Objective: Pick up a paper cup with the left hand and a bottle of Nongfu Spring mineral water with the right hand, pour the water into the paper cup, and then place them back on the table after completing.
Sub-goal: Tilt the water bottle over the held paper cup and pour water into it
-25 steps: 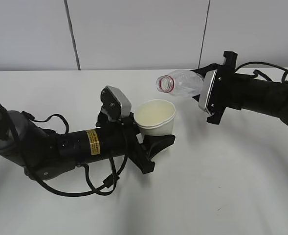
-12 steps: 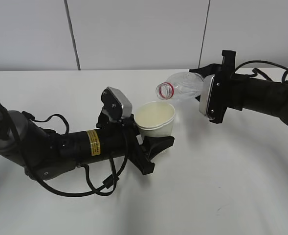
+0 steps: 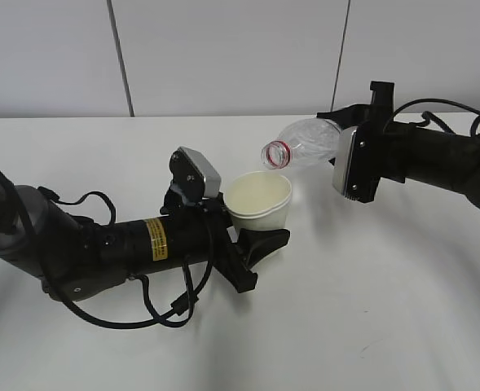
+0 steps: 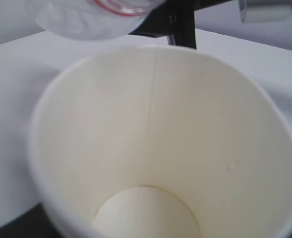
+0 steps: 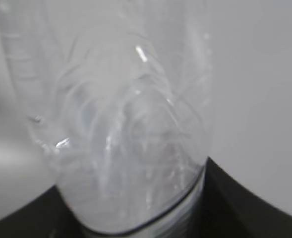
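The white paper cup [image 3: 260, 202] is held upright just above the table [image 3: 370, 309] by my left gripper [image 3: 256, 236], shut around its lower body. In the left wrist view the cup [image 4: 155, 148] fills the frame and its bottom looks dry. My right gripper [image 3: 337, 134] is shut on a clear plastic bottle [image 3: 305, 142], tipped almost level, its red-ringed open neck just above and behind the cup's far rim. The bottle's neck also shows in the left wrist view [image 4: 96, 15]. In the right wrist view the bottle [image 5: 121, 129] sits between the dark jaws. No water is visible.
Loose black cables [image 3: 166, 305] trail from the left arm over the tabletop. A grey wall with panel seams [image 3: 121, 57] stands behind the table's far edge.
The bottle has moved down and slightly towards the cup, its neck now nearer the cup's rim. The left arm and cup have stayed nearly still.
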Tool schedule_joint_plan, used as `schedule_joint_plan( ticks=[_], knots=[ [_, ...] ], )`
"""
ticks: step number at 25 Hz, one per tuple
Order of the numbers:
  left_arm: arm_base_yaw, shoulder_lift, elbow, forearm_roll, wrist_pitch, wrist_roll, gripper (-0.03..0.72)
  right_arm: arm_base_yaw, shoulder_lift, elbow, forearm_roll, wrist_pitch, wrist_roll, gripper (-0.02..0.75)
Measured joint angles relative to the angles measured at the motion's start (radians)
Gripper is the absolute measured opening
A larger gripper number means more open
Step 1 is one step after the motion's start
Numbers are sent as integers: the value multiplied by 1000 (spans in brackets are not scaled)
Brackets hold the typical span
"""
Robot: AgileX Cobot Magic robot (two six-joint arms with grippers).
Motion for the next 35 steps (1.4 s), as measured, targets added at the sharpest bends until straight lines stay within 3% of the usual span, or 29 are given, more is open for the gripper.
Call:
schedule_joint_plan(
  ticks=[35],
  knots=[
    [0, 0, -2, 0, 6, 0, 396, 0, 0, 0, 45, -53, -204, 375]
  ],
)
